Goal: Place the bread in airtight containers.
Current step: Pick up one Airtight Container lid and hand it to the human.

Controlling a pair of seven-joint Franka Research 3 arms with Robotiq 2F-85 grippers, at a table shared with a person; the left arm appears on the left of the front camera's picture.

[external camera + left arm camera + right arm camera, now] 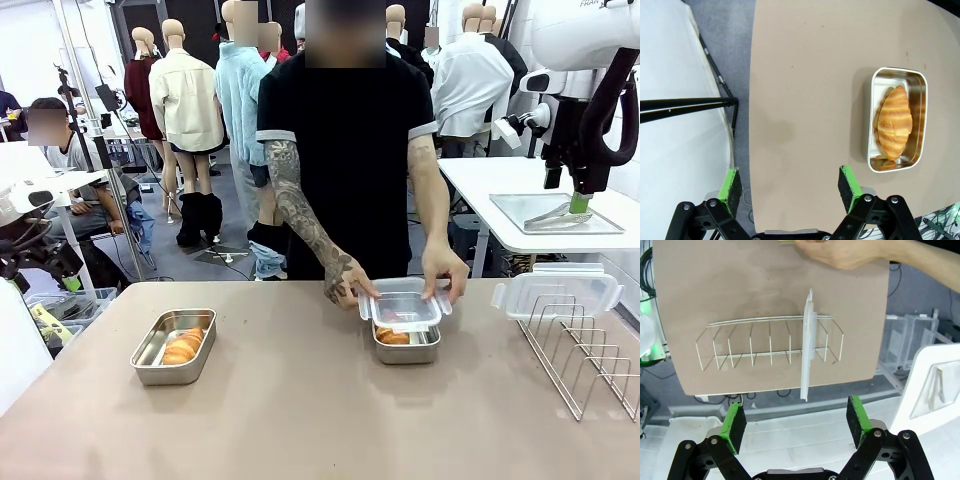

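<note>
Ridged golden-brown croissant [183,346] lies in an open, shallow stainless-steel box [150,352] near the counter's [300,420] left edge. The other croissant [393,337] sits in a second steel box [407,352] near the far edge, under a translucent plastic lid [400,303] held by the person's hands [447,272]. Robot's left hand [790,182] and right hand [797,417] both gape wide, empty.

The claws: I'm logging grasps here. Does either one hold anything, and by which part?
Neither: the left claw and right claw are open and empty. The person's hands grip the clear lid by its long sides.
</note>
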